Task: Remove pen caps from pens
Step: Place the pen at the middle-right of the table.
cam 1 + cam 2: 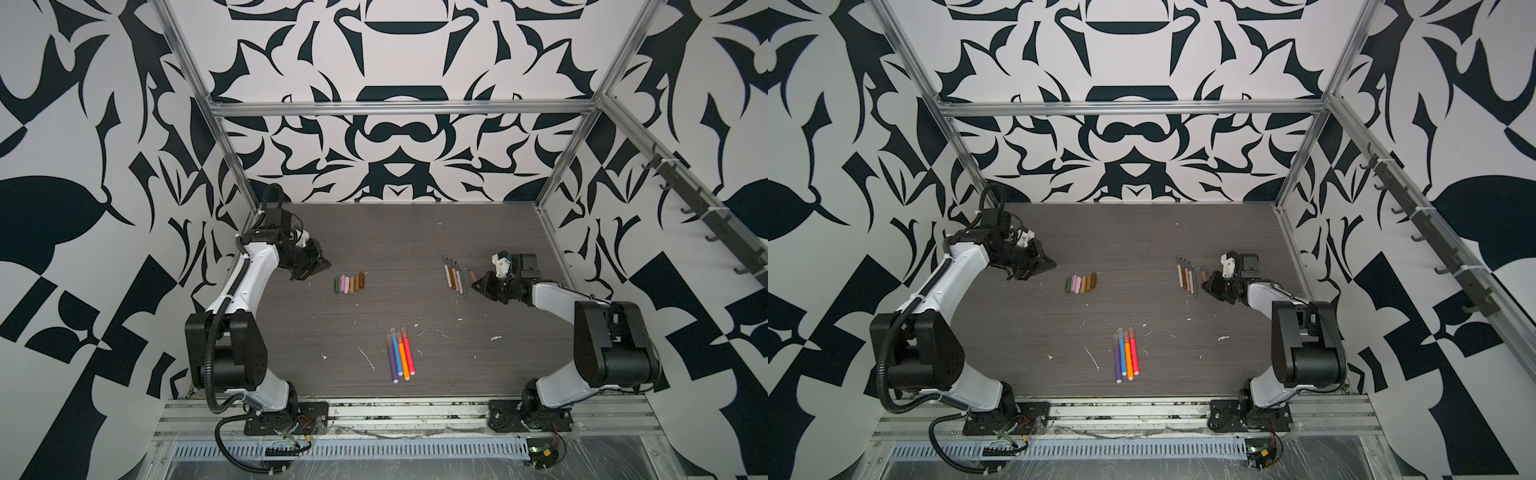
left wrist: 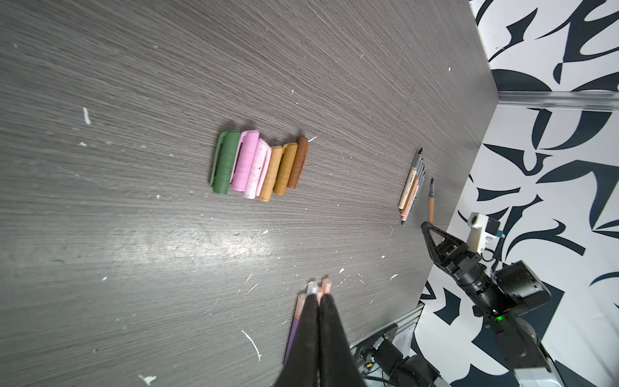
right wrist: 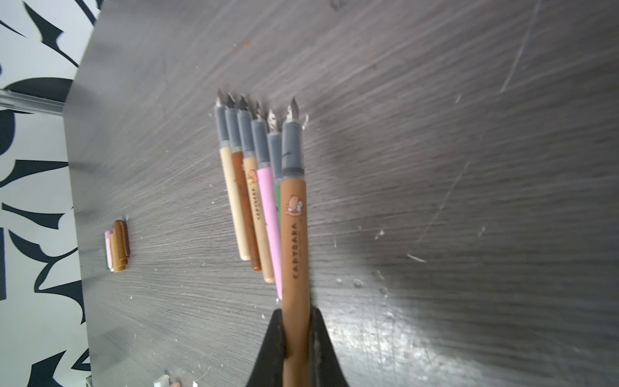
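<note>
I see six loose caps [image 1: 350,284], olive, pink, tan and brown, touching in a row on the surface [image 1: 374,232]. Five thin pens [image 1: 454,276] lie bare-nibbed side by side. A sixth, an orange-brown pen [image 3: 294,234], is clamped in my right pincer [image 3: 296,313]. Four bright pens [image 1: 400,353] lie capped.

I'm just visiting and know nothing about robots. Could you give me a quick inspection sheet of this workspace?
Surface: dark wood-grain table, scuffed.
Job's things: six loose caps in a row; five uncapped thin pens; four bright markers, capped.
Clutter: white flecks.
Grippers: left gripper fingers shut, empty; right gripper fingers shut on a tan pen.
Cables: black conduit along left arm.
Surroundings: patterned walls, aluminium frame.
</note>
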